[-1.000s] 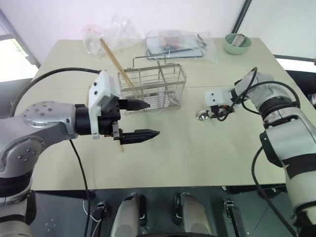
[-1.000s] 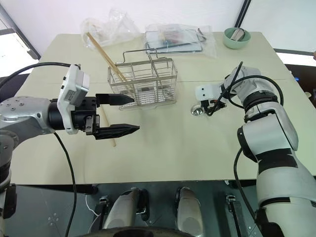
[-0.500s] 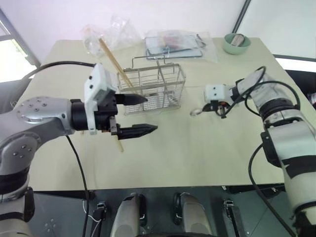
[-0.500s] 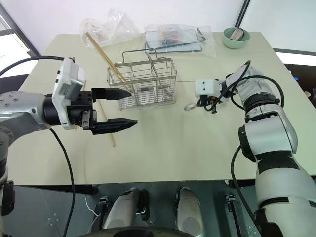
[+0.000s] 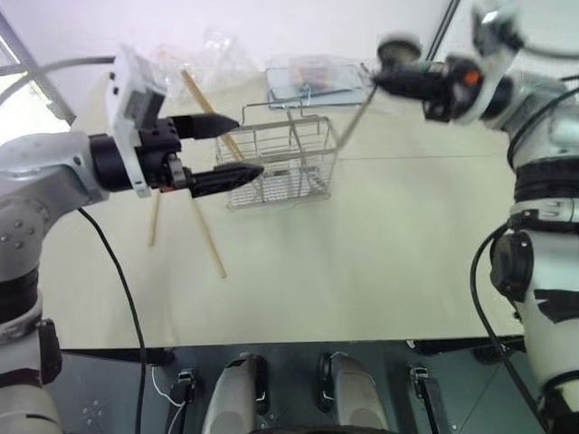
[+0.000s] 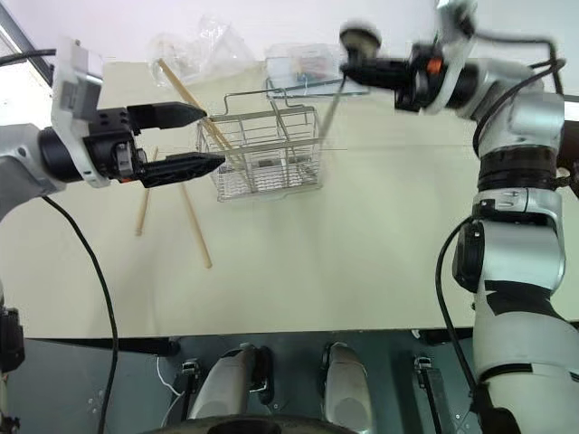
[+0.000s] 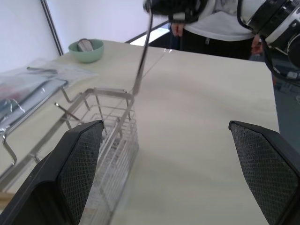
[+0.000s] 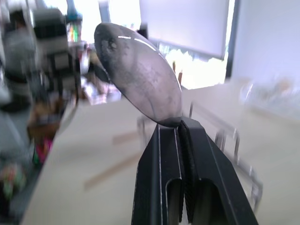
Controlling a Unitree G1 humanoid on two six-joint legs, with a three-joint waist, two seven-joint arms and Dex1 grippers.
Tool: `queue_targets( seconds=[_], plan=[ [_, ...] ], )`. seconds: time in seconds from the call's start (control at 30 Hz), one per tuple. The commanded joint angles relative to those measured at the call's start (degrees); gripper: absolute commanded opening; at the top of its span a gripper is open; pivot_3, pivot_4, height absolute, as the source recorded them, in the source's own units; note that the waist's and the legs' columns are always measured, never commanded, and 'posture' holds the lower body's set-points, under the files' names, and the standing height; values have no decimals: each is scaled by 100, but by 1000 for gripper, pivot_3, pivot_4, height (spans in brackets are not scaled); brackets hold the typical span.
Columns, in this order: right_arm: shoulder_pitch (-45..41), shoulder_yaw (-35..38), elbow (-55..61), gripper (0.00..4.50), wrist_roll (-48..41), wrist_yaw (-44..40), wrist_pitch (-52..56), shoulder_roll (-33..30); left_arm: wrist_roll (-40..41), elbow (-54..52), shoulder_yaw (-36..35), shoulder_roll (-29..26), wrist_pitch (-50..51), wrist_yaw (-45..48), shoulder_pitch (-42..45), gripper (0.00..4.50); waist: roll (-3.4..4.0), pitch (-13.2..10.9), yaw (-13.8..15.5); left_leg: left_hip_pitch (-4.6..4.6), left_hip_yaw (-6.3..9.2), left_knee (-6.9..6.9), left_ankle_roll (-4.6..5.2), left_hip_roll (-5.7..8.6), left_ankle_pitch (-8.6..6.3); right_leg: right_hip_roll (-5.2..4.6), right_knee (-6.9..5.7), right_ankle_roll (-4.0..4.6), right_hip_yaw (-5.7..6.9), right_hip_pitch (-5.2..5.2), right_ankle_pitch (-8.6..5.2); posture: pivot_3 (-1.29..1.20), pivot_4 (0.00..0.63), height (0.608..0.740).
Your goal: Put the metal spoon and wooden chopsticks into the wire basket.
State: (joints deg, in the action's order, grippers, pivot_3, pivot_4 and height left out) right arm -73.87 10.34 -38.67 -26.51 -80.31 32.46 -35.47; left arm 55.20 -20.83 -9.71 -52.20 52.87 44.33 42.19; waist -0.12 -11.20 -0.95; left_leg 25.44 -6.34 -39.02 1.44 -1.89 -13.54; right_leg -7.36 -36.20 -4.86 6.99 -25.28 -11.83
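The pale tabletop (image 5: 380,235) carries the wire basket (image 5: 288,163) near its far middle, placed where both arms can reach it from either side. The right gripper (image 8: 180,123) hangs high above the basket's right end with its jaws pressed tight on the metal spoon (image 8: 138,72), pinched at the neck just below the bowl so that the slim handle hangs down and slants toward the basket; in the left wrist view its tip appears to sit at the basket's top rim, though whether it touches the wire is hard to say. That hold suits a handle-first drop into a compartment. The left gripper (image 5: 226,145) hovers just left of the basket, jaws spread wide and holding nothing, seemingly ready for the wooden chopsticks (image 5: 207,238): two already lean in the basket's left end, while two more lie loose on the tabletop to the left, near one another.
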Motion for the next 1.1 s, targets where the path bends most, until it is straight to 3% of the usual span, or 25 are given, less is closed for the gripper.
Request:
queue_targets(
  seconds=[0.03, 0.17, 0.6, 0.7, 0.8, 0.93, 1.1],
  plan=[
    [-353, 410, 392, 28, -470, 787, 336, 311, -191, 38, 71, 52, -198, 141, 205, 4500, 0, 0, -2, 0, -2, 0, 0, 0, 0, 1, 0, 0, -1, -1, 0, 0, 150, 707],
    [-318, 303, 467, 28, -378, 1311, 192, 663, -279, 55, 129, 164, -228, 179, 294, 4500, 0, 0, 18, 2, -6, 0, 1, 0, 0, 0, -1, 0, -2, -2, 0, 0, 150, 707],
    [653, -730, 353, 28, 559, 1541, -445, 875, -299, -134, -149, 121, -121, 73, 132, 4500, -2, 1, 6, 8, -6, -2, 4, 3, 0, 0, -1, -2, -2, -5, 0, 0, 150, 707],
    [706, -760, 382, 965, 593, 1663, -373, 878, -304, -167, -175, 105, -116, 57, 59, 4500, -2, 1, 6, 8, -6, -2, 4, 2, 0, 1, -1, -2, -2, -6, 0, 0, 150, 707],
    [660, -688, 372, 2432, 621, 1880, -393, 853, -315, -180, -186, 93, -122, 49, 12, 4500, -2, 1, 12, 7, -6, -2, 4, 2, 0, 1, -1, -2, -2, -5, 0, 0, 150, 707],
    [488, -545, 360, 2432, 521, 1794, -359, 609, -378, -171, -252, 13, -130, 45, -51, 4500, -2, 1, 26, 8, -5, -3, 4, 2, 0, 0, 0, -2, -2, -4, 0, 0, 150, 707],
    [105, -173, 486, 2432, 36, 1089, 32, -115, -529, 74, -1010, -235, 43, -599, -361, 4500, 1, -3, 15, 14, -4, -2, 4, 1, 0, 0, 0, -2, -2, -12, 0, 0, 150, 707]
  ],
)
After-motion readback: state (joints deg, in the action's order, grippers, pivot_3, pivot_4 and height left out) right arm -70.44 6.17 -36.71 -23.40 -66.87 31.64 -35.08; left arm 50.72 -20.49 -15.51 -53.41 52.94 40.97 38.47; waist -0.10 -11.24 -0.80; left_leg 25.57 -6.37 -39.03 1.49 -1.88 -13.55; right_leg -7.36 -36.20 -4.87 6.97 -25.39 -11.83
